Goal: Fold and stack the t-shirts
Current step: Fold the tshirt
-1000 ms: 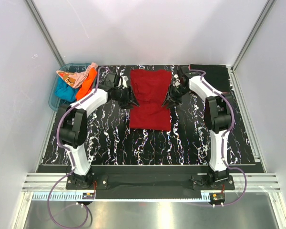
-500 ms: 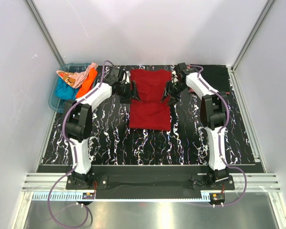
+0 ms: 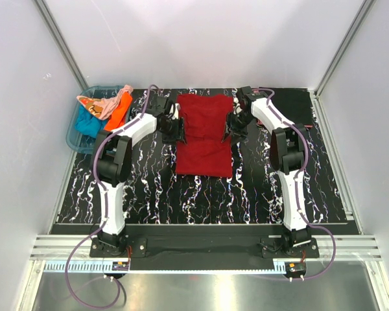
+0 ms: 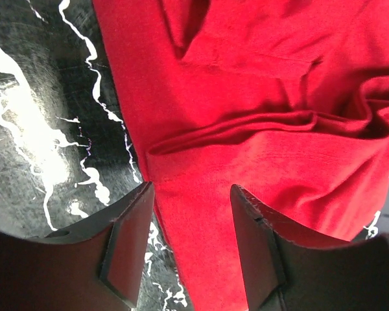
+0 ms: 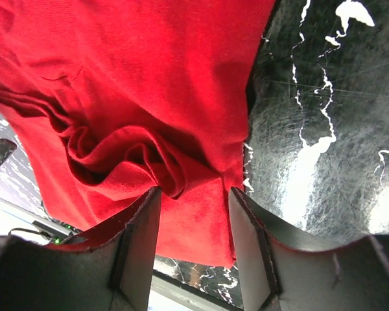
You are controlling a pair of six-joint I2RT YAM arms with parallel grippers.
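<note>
A dark red t-shirt point(image 3: 203, 135) lies partly folded in the middle back of the black marbled table point(image 3: 246, 188). My left gripper point(image 3: 174, 129) is open over its left edge; the cloth edge point(image 4: 201, 214) lies between the fingers point(image 4: 126, 243). My right gripper point(image 3: 230, 127) is open over its right edge, with a bunched fold point(image 5: 181, 194) of the shirt between the fingers point(image 5: 139, 246). Salmon pink point(image 3: 120, 99), orange point(image 3: 117, 118) and teal point(image 3: 87, 123) t-shirts lie piled in the tub. The black t-shirt is folded at the back right.
A blue translucent tub point(image 3: 74, 133) stands at the back left corner of the table. A folded black t-shirt lies at the back right. White walls close in the back and sides.
Both grippers have stayed near the shirt's side edges. The lower half of the shirt looks unchanged.
</note>
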